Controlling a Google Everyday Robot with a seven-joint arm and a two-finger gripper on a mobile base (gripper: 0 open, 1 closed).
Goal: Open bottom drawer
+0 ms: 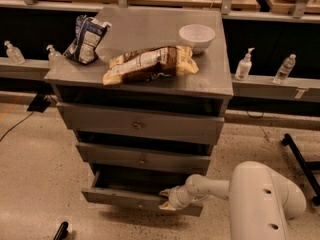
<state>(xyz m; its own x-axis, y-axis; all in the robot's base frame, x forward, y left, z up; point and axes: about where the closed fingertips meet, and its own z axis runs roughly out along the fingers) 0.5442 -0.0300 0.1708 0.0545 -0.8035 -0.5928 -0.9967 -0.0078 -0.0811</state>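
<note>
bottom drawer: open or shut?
Partly open: the bottom drawer sits forward of the middle drawer, dark gap behind its front. The gripper is at that front, right of centre.
</note>
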